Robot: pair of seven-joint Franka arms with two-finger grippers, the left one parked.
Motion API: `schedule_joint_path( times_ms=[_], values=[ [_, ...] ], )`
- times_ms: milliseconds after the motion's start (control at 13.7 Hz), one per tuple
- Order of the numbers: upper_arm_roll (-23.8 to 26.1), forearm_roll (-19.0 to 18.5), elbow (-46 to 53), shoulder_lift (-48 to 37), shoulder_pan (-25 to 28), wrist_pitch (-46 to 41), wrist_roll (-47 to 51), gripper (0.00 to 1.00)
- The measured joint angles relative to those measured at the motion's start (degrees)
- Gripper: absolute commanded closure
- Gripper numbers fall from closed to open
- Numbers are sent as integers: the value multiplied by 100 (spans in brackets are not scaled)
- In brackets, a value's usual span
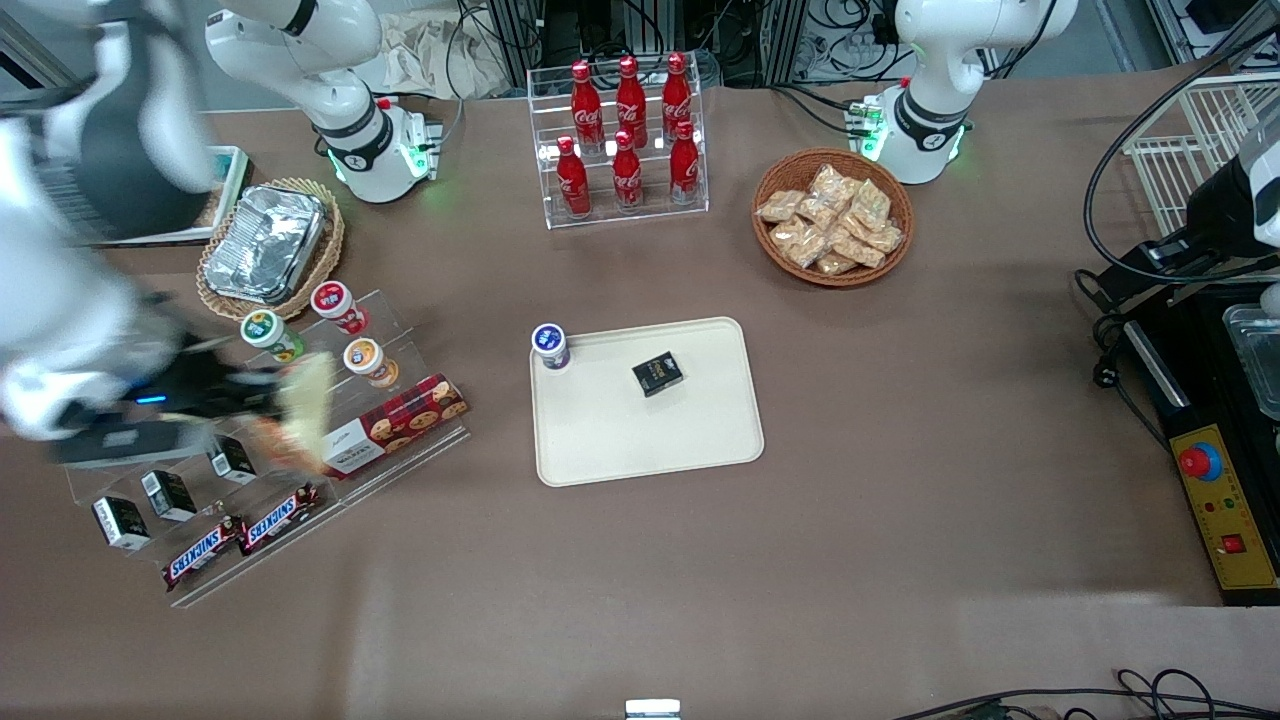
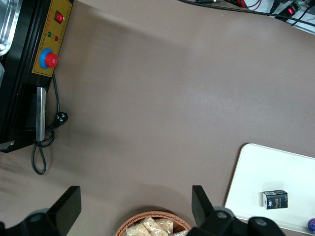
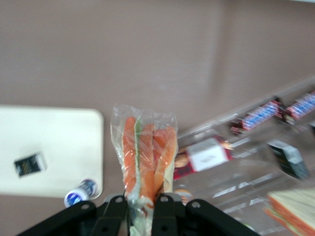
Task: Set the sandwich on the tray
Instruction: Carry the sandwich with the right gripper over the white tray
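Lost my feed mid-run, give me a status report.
Gripper shut on clear-wrapped wedge sandwich, above the acrylic snack stand. Cream-beige rectangular tray holds a small black box and a blue-lidded cup; space remains.

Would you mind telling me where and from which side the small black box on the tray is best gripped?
I would take the small black box across its two longer sides, coming straight down from above: it lies flat and turned askew on the tray, with bare tray all round. The gripper is currently shut on the sandwich above the snack rack.
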Motion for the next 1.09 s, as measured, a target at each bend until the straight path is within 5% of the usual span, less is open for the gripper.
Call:
schedule_joint_path(
  times_ms=[364, 874, 1093],
  values=[
    [-3, -390, -29, 386, 1577, 630, -34, 100],
    [-11, -1682, -352, 1292, 2795, 1999, -322, 100],
    [-16, -1790, -483, 1734, 3127, 2712, -403, 100]
  ],
)
